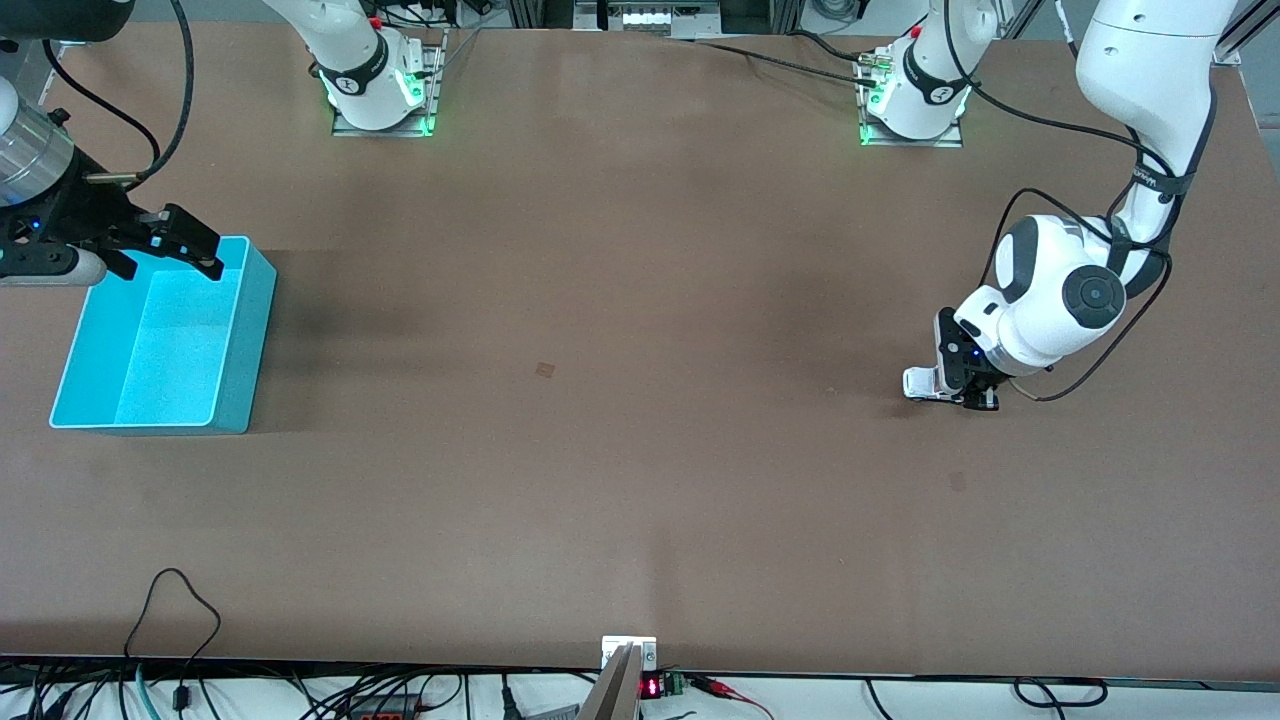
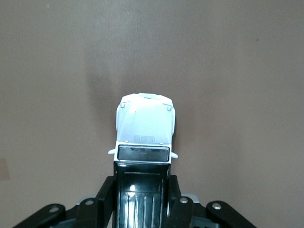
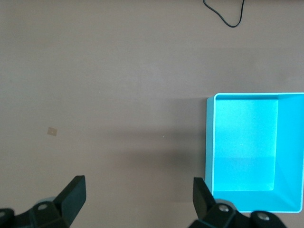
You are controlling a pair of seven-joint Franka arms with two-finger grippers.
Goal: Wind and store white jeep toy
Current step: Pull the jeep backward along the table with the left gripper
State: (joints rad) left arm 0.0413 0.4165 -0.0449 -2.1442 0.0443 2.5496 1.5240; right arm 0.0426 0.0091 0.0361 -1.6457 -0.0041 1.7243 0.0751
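Held on brown table (image 1: 640,480), white jeep toy (image 2: 145,128).

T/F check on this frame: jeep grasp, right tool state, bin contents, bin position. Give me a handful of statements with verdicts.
1. The left tool is shut on the small white jeep toy with the black ribbed roof. True.
2. The white jeep toy lies inside the cyan plastic bin. False: it is at the left arm's end of the table, held on the brown tabletop; the bin shows nothing in it.
3. The right tool is open, over the cyan bin's edge. True.
4. The right tool holds the jeep. False: nothing sits between its fingers.
5. The cyan bin sits at the left arm's end of the table. False: it is at the right arm's end.
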